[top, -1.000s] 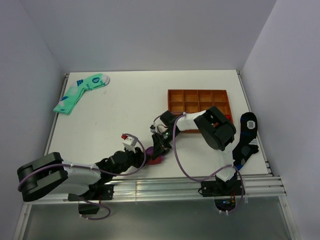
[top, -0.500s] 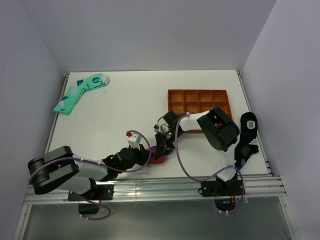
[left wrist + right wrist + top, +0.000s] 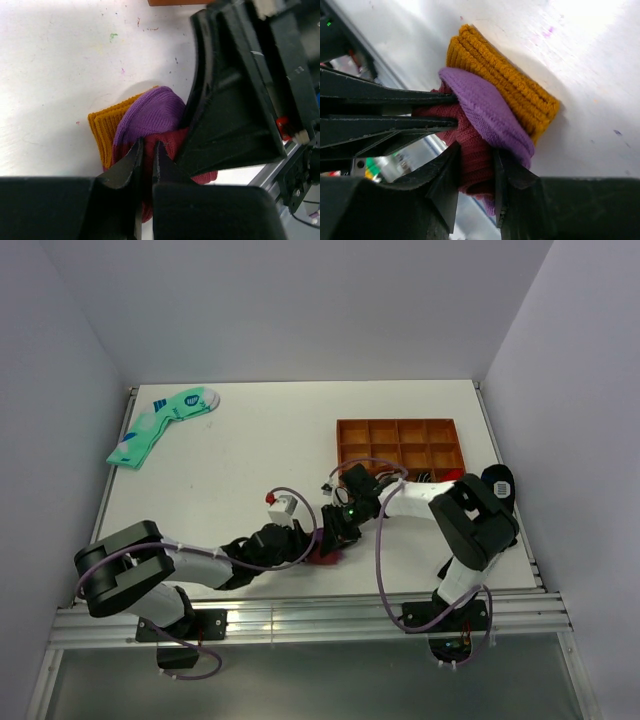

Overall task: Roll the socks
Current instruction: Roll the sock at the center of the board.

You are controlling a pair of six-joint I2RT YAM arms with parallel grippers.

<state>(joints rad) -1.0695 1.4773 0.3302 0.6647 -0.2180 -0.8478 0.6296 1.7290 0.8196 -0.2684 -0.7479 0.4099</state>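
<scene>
The socks (image 3: 150, 120) lie bunched on the white table near its front edge, with maroon body, purple toe and mustard cuff showing. In the top view only a red patch and a bit of the purple toe of the socks (image 3: 322, 558) show between the two grippers. My left gripper (image 3: 146, 150) is shut on the maroon fabric from the near side. My right gripper (image 3: 475, 165) has its fingers around the maroon part of the socks (image 3: 485, 115) from the other side, just under the purple toe. In the top view the left gripper (image 3: 306, 542) and right gripper (image 3: 334, 538) meet over the bundle.
An orange compartment tray (image 3: 400, 448) stands behind the right arm. Mint-green socks (image 3: 160, 425) lie at the far left corner. A black sock with blue patches (image 3: 493, 510) lies at the right edge. The aluminium rail (image 3: 300, 615) runs along the table's front.
Both arms have shifted right along the front edge with the sock bundle held between them. The right arm's elbow has swung to the right.
</scene>
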